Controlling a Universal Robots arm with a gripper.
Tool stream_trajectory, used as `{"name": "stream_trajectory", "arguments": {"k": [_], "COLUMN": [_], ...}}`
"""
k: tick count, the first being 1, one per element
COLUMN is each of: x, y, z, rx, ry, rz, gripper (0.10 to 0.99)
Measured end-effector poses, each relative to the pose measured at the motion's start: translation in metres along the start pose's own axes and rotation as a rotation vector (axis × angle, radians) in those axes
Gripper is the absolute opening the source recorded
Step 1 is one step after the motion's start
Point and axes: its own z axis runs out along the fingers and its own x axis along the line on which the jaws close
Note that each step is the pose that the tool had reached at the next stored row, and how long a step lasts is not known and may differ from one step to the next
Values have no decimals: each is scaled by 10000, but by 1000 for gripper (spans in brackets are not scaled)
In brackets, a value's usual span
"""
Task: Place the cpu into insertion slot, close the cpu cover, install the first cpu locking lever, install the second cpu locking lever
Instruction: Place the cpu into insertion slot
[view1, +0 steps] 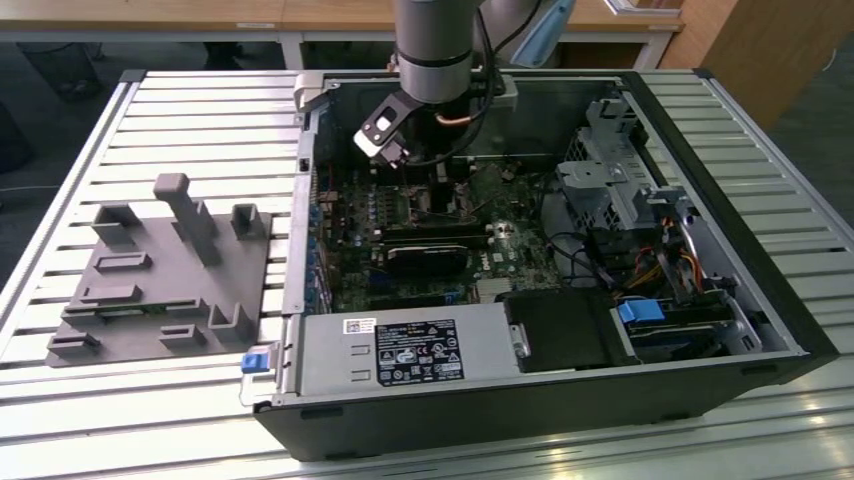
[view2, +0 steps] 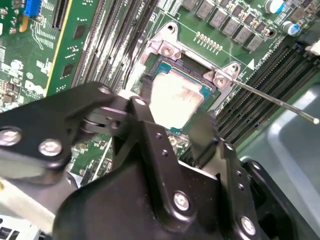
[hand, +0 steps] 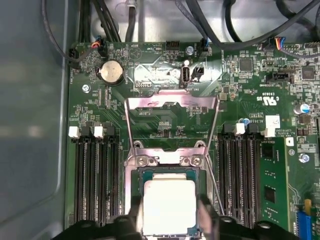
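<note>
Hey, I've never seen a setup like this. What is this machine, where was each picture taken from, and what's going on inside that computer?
It is a single robot arm reaching down into an open computer case. The case lies on a slatted metal table, with a grey plastic holder beside it. That wide picture comes from a camera off the arm. The other two come from cameras riding near the arm's wrist, looking at the green circuit board. There the end effector is right at a small square chip, which sits in its socket. The socket's metal cover frame is flipped open, and a thin lever stands free.
</note>
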Motion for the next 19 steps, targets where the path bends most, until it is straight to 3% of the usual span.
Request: {"name": "stream_trajectory", "arguments": {"k": [1,3,4,6,7,9,10,11,19], "x": [1,1,1,1,1,2,2,2,2], "y": [3,14,21,34,40,47,48,48,50], "z": [-5,-9,-12,-15,-16,-19,-21,-23,-48], "rx": [18,67,100,152,176,210,215,218,224], "ry": [0,1,-3,-4,-5,-4,-4,-5,-6], "rz": [1,1,2,2,1,1,2,3,2], "gripper": [537,416,416,302,302,184,184,125,106]}}
